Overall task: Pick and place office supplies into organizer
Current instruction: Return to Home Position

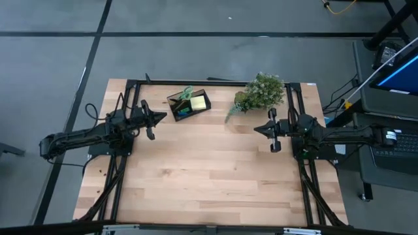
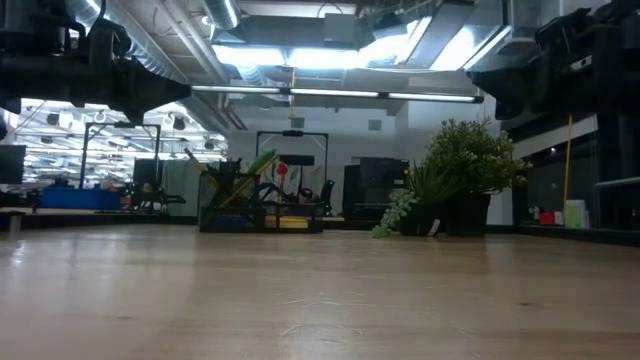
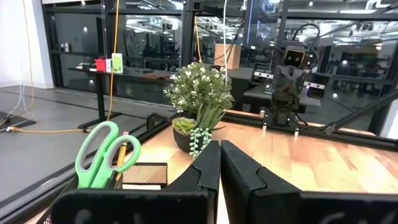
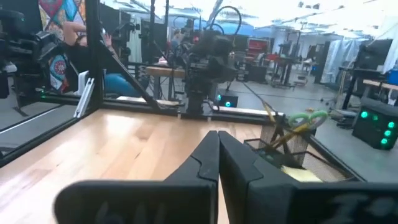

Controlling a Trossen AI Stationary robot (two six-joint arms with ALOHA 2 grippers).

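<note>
High view: both arms reach inward from the surface's point(image 1: 209, 183) side edges. The left gripper point(image 1: 151, 119) is just beside the organizer point(image 1: 171, 103), the right gripper point(image 1: 273, 130) near the plant point(image 1: 261, 91). Open wood runs between them and on to the near edge.

Low view: scissors point(image 2: 255, 165) stick up out of the organizer.

Left wrist view: its fingers point(image 3: 202, 171) are pressed together.

Right wrist view: its fingers likewise; a yellow pad point(image 4: 301, 174) lies inside the organizer.

place: robotics lab | exposed ceiling ducts point(image 2: 178, 40) | strip lights point(image 2: 340, 94) | equipment benches point(image 2: 78, 198)
</note>
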